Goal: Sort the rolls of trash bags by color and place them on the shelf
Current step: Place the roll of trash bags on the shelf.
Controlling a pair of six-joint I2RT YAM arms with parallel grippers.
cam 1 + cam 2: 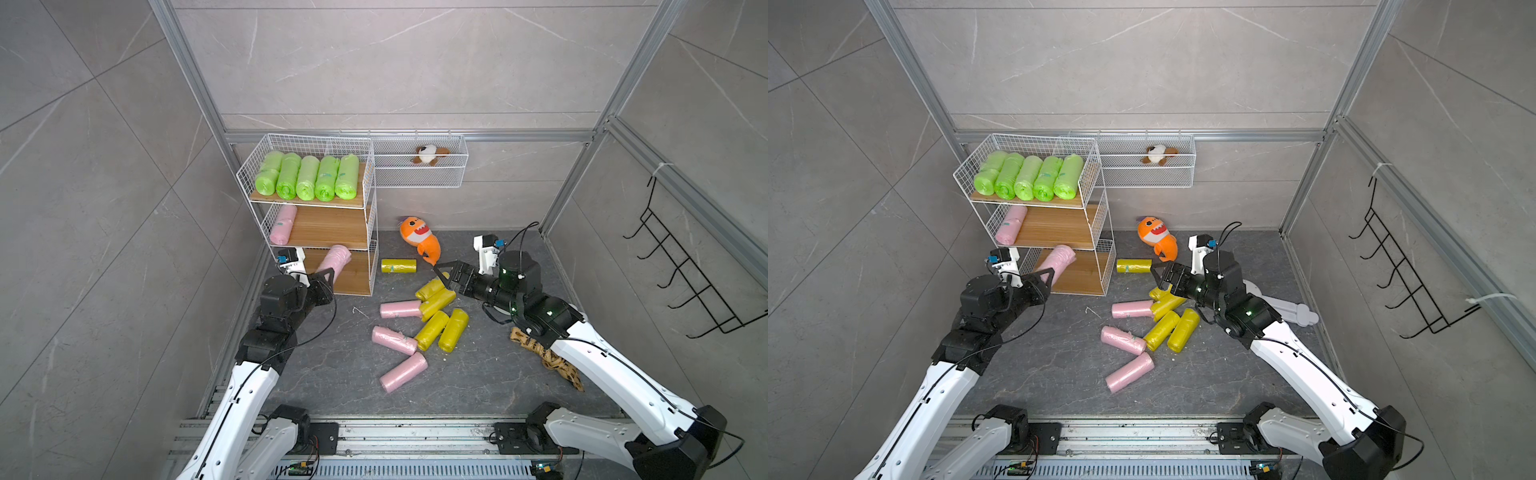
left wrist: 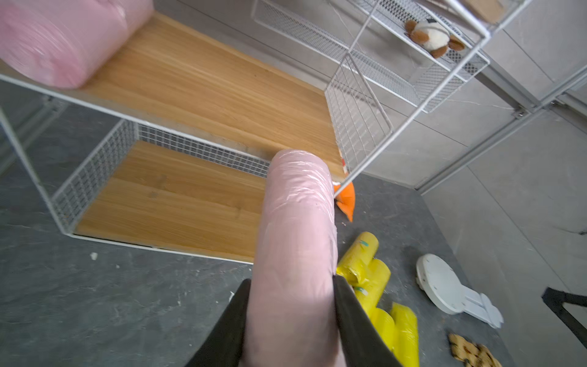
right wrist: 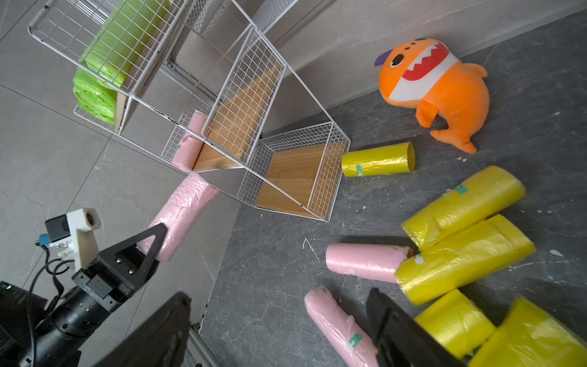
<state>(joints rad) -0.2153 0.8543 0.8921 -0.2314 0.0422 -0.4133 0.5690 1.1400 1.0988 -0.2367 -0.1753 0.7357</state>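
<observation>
While the left gripper (image 1: 326, 276) clamps a pink roll (image 1: 337, 257), the shelf (image 1: 371, 235) looms!
Its colour-mate (image 1: 283, 224) lies far left on the middle board (image 1: 328, 227); right gripper (image 1: 439, 277) gapes empty over yellow rolls (image 1: 436, 303).

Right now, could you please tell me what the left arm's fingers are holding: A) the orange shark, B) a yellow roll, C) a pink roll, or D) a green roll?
C: the left gripper has its fingers closed on either side of a pink roll, in front of the shelf.

Overhead stereo pair, wrist views share shelf (image 2: 206, 89)
</observation>
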